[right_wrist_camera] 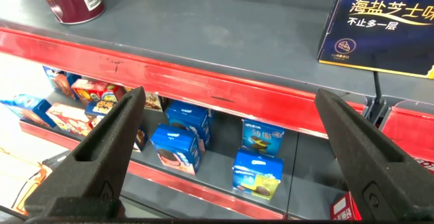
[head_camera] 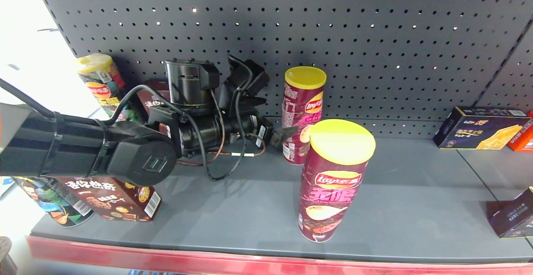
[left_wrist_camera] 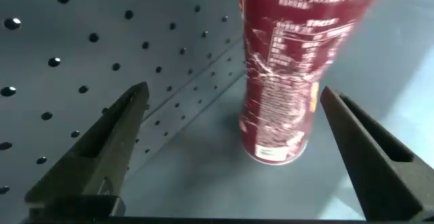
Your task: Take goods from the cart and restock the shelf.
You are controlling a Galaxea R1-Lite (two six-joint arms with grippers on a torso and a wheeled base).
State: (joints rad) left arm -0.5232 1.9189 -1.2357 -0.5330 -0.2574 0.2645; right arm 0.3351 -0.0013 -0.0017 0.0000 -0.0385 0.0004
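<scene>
The grey shelf (head_camera: pixel 416 192) runs the width of the head view, with its perforated back panel (head_camera: pixel 374 38) rising behind it. My left arm (head_camera: pixel 83 150) lies nearly level above the shelf, coming in from the left side and stretching toward the middle, the wrist pointing along the back panel. Under its elbow stands a brown cookie box (head_camera: pixel 112 200) near the front edge. The front chip can (head_camera: pixel 333 179), dark red with a yellow lid, stands upright toward the front of the shelf. The rear chip can (head_camera: pixel 302 112) stands upright behind it, close to the back panel. My left gripper (left_wrist_camera: pixel 234 91) is spread wide, holding nothing. In the left wrist view the rear chip can shows just ahead of its two fingers, and in the head view one fingertip (head_camera: pixel 285 133) sits right beside the can's lower part; I cannot tell whether it touches. My right gripper (right_wrist_camera: pixel 228 95) also gapes wide and holds nothing, hanging in front of the shelf's red front edge (right_wrist_camera: pixel 203 75), with a dark blue box (right_wrist_camera: pixel 386 27) on the shelf above it and small blue boxes (right_wrist_camera: pixel 180 146) on the lower shelf beyond.
</scene>
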